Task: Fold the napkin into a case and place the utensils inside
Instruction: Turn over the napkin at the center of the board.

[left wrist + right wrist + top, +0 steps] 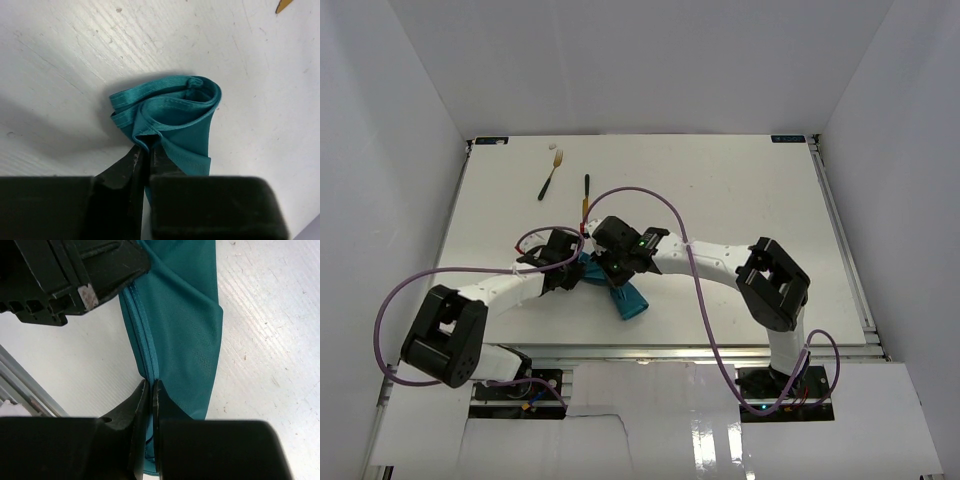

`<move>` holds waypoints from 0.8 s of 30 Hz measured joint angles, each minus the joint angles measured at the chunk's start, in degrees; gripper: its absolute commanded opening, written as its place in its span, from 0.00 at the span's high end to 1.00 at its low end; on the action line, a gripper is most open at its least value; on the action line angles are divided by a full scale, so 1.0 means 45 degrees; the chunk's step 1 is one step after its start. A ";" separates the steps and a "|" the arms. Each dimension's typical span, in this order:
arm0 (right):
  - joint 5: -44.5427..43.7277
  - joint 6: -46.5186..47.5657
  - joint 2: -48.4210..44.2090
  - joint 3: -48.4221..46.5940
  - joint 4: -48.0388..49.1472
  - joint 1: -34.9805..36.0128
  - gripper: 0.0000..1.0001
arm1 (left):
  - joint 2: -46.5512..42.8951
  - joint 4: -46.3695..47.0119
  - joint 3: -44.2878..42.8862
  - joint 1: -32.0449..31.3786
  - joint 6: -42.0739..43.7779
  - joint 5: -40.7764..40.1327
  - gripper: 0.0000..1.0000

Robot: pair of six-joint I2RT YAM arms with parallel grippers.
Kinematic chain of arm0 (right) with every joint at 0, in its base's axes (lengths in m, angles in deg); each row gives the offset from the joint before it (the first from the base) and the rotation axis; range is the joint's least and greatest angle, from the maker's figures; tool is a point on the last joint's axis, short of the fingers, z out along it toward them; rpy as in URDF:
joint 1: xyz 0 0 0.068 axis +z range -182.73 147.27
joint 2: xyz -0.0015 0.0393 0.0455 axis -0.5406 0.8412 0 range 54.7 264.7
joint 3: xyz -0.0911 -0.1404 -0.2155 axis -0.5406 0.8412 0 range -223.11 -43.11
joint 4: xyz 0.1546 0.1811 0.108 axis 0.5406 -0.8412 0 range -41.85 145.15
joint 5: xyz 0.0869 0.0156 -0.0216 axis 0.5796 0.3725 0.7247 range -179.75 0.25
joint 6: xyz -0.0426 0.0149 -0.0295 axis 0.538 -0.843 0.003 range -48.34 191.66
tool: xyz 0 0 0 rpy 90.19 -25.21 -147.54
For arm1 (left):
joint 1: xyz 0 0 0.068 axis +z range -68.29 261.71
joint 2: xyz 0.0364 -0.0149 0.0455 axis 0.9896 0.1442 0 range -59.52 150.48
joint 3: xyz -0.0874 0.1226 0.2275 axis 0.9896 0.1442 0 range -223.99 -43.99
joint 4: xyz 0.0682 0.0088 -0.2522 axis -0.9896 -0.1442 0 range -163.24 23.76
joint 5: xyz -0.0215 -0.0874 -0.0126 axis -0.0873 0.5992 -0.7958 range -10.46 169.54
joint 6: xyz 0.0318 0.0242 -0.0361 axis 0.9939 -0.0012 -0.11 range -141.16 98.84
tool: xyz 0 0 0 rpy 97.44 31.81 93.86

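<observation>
**While both arms pinch the napkin (626, 298), the fold is unfinished and the utensils lie apart from it**

Seen from the top external camera, the napkin is a narrow, bunched teal strip close to the near edge of the desk (750, 190), a little left of its middle. The left gripper (582, 268) is at the strip's far end, and the right gripper holds it nearer its middle. The fork (550, 175) and the knife (586, 197) lie side by side toward the far left corner, well apart from the cloth, and neither is held.

On the left wrist camera, the left gripper (146, 145) is clenched on a tuck of the napkin (175, 112). The cloth curls beyond it in loose, rounded layers rather than flat ones. A yellow tip, probably the knife's (283, 5), shows at the top edge.

On the right wrist camera, the right gripper (151, 386) is clamped on a stitched hem of the napkin (180, 325), which runs away from it as a long band. The left gripper's (75, 270) body sits just beyond, at the cloth's far end.

Judging from this, folding is under way but no flat case with an open pocket exists yet. The cloth has to be shaped and laid down, and both utensils have to be fetched and slid inside, so most of the task remains.
</observation>
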 measured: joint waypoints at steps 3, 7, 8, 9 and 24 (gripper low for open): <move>0.0379 -0.0005 -0.0092 0.0194 0.0311 -0.0029 0.92 | -0.0053 -0.0549 -0.0335 -0.0039 0.0175 -0.0301 1.00; 0.1302 0.0194 -0.0330 0.0393 0.0588 -0.0107 0.92 | -0.0529 -0.1248 -0.0928 -0.0141 0.0389 -0.0758 1.00; 0.1632 0.0301 -0.0403 0.0398 0.0622 -0.0102 0.92 | -0.0738 -0.1457 -0.1030 -0.0185 0.0457 -0.0865 1.00; 0.2001 0.0374 -0.0486 0.0398 0.0670 -0.0102 0.92 | -0.0976 -0.1685 -0.1112 -0.0233 0.0529 -0.0971 1.00; 0.8495 0.0549 -0.0685 0.1433 0.3104 -0.1370 0.92 | -0.0933 -0.6499 -0.3803 -0.0437 0.2263 -0.1452 1.00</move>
